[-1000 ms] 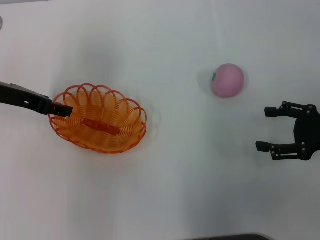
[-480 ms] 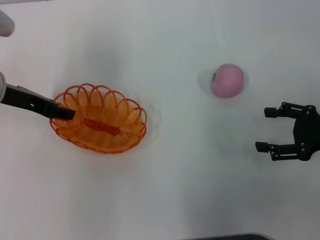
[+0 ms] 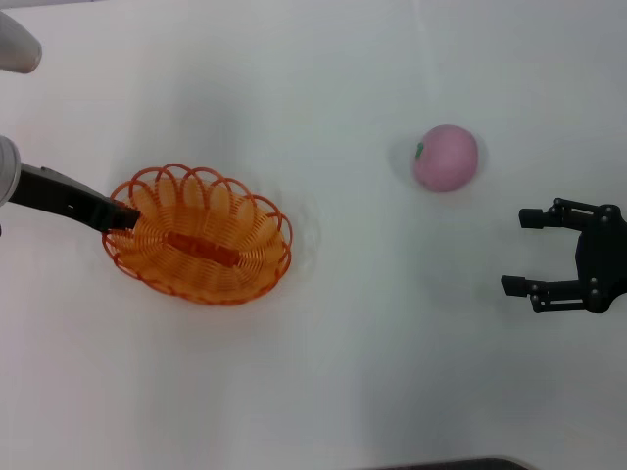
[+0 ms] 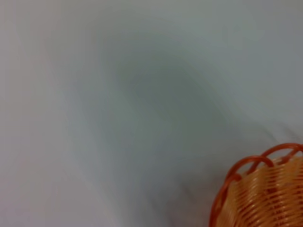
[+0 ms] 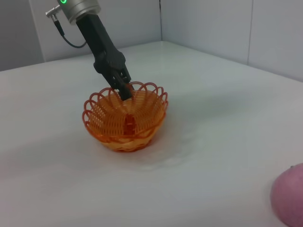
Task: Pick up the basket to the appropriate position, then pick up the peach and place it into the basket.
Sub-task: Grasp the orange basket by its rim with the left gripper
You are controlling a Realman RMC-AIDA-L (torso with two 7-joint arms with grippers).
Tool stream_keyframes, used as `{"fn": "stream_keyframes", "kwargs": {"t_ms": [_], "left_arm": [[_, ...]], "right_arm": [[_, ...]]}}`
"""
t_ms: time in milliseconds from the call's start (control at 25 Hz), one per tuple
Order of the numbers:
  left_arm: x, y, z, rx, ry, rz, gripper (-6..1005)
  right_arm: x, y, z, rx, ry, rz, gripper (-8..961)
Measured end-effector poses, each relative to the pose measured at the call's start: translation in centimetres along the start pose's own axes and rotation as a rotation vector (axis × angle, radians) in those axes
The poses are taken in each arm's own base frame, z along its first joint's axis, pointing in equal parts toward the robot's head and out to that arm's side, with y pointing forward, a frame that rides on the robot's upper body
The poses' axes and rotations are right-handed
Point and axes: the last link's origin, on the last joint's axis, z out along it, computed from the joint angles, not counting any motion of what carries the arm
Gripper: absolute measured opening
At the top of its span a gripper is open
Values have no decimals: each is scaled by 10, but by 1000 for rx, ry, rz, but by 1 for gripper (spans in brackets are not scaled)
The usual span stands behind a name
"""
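The orange wire basket [image 3: 196, 235] is at the left of the white table. My left gripper [image 3: 122, 217] comes in from the left edge and is closing on the basket's left rim; the right wrist view shows it [image 5: 124, 91] at the rim of the basket [image 5: 125, 118]. A piece of the basket's rim [image 4: 258, 194] shows in the left wrist view. The pink peach [image 3: 446, 157] lies at the right, far from the basket, and its edge [image 5: 289, 196] shows in the right wrist view. My right gripper [image 3: 516, 252] is open and empty, near and right of the peach.
The white table [image 3: 343, 343] stretches between basket and peach. A grey part of the robot [image 3: 15, 44] shows at the far left corner. Walls [image 5: 213, 23] stand behind the table in the right wrist view.
The basket has shifted slightly to the right. The right arm and the peach have not moved.
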Motion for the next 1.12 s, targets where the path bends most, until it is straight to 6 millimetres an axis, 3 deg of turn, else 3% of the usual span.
{"fn": "stream_keyframes", "kwargs": {"t_ms": [200,400,840,1120], "left_arm": [[2,0,-1,-1,7,0,241],[3,1,0,-9,-2,-18,120],[10,0,-10,-22,-24,-109,103],[15,-4,-28,-98,-21,-264,77]], "right_arm": [[0,0,0,1,0,0,927],[0,0,0,3,-2,0,927],[-1,-1,0,8,-7,1,927],[-2,-1,0,7,-8,-2,926]]}}
